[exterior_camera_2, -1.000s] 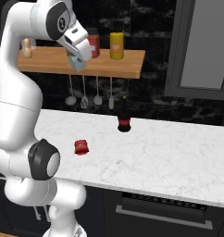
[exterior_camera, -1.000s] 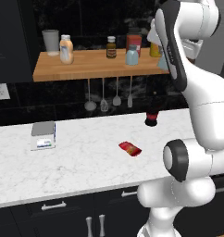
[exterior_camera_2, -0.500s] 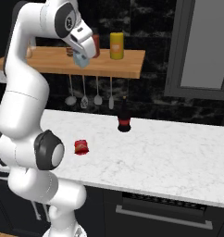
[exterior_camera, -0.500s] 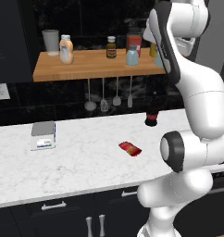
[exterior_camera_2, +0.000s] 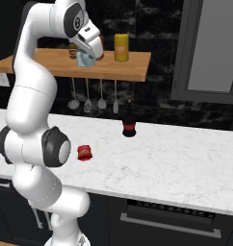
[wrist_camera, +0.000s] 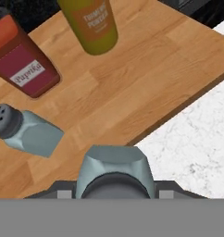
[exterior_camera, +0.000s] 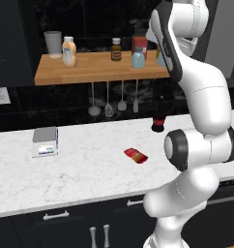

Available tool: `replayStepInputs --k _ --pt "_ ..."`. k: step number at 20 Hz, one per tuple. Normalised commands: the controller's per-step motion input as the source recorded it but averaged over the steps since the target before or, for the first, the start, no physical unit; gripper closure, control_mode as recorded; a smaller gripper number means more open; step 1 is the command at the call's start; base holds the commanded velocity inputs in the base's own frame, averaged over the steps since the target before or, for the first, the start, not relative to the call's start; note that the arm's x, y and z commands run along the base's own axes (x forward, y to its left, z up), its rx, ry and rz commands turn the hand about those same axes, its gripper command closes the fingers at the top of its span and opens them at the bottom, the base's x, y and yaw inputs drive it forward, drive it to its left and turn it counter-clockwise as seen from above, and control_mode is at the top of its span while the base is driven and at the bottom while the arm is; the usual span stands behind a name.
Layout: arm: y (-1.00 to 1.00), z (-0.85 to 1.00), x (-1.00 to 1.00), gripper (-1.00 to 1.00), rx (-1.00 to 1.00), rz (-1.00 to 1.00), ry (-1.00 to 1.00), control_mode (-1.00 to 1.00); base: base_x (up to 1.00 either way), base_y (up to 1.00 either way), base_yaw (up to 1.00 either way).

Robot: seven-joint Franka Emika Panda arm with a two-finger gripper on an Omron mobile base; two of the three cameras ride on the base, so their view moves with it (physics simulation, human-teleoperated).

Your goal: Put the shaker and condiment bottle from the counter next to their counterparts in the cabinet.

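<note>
My gripper [exterior_camera_2: 87, 54] is shut on the pale blue-grey shaker [exterior_camera_2: 84, 60], [wrist_camera: 115, 169], up at the right part of the cabinet [exterior_camera_2: 123, 71]. I cannot tell whether the shaker's base rests on the wood. In the left base view my arm hides most of the held shaker [exterior_camera: 160, 59]. A matching shaker [wrist_camera: 27, 132], [exterior_camera: 137, 58] stands on the cabinet [wrist_camera: 132, 88] just beside it. The small red packet, [exterior_camera_2: 84, 152] lies flat on the white marble counter [exterior_camera: 90, 179], [exterior_camera_2: 176, 168].
On the cabinet [exterior_camera: 90, 72] also stand a big red-labelled jar [wrist_camera: 23, 65], a tall yellow bottle [exterior_camera_2: 121, 47], a small brown bottle [exterior_camera: 116, 50], a pale bottle [exterior_camera: 68, 52] and a cup [exterior_camera: 53, 43]. Utensils [exterior_camera: 109, 99] hang below. A dark bottle [exterior_camera: 158, 117] and a grey box [exterior_camera: 45, 142] stand on the counter.
My hand has carried the shaker a little further in toward the cabinet and the matching shaker, and the arm has drawn more upright. The things on the counter have not moved.
</note>
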Motion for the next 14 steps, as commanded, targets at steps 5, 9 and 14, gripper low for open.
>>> replayStepInputs --k 5,9,14 --pt "-0.04 -0.11 0.18 1.0 0.0 0.0 0.0 -1.0 0.0 0.0 0.0" --pt "-0.06 -0.23 0.13 1.0 0.0 0.0 0.0 -1.0 0.0 0.0 0.0" --pt "-0.01 -0.11 0.25 1.0 0.0 0.0 0.0 -1.0 0.0 0.0 0.0"
